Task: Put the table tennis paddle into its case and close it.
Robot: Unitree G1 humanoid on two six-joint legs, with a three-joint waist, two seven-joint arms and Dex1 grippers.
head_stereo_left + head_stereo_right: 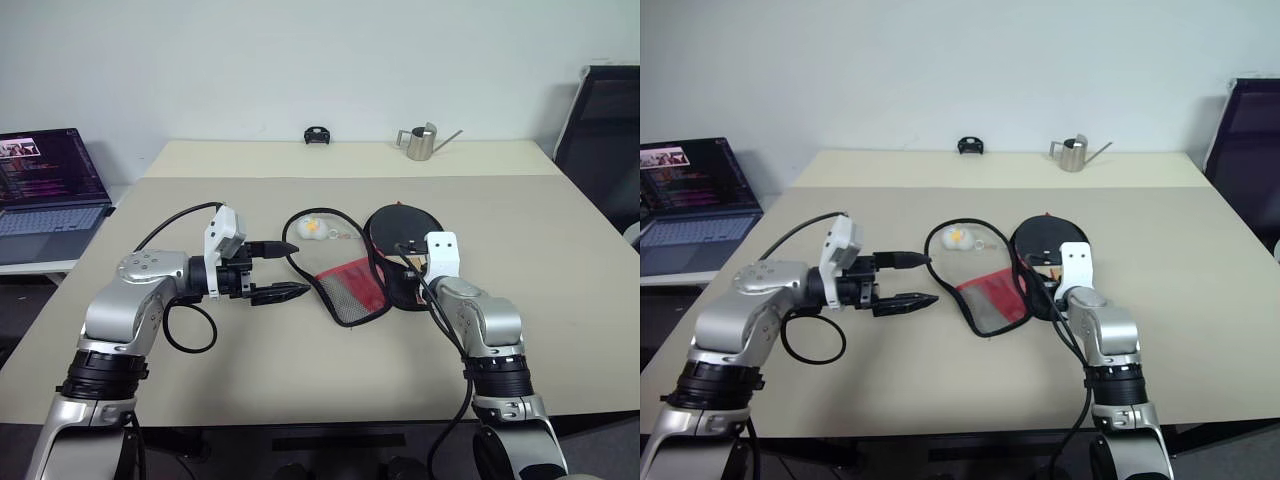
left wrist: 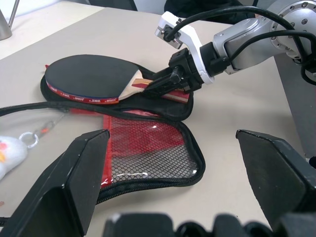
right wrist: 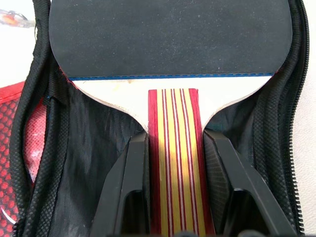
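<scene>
On a beige table against a white wall: right gripper clamped on the striped handle of the table tennis paddle, blade laid just ahead inside the unzipped case. Left gripper spread wide beside the flap, likely poised to fold it over.

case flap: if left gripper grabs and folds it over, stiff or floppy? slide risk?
Probably floppy: the case is thin fabric and mesh, its open flap lying flat and creased on the table. Likely light, so it may drag when pulled. The paddle, lying in the other half, should help anchor it.
</scene>
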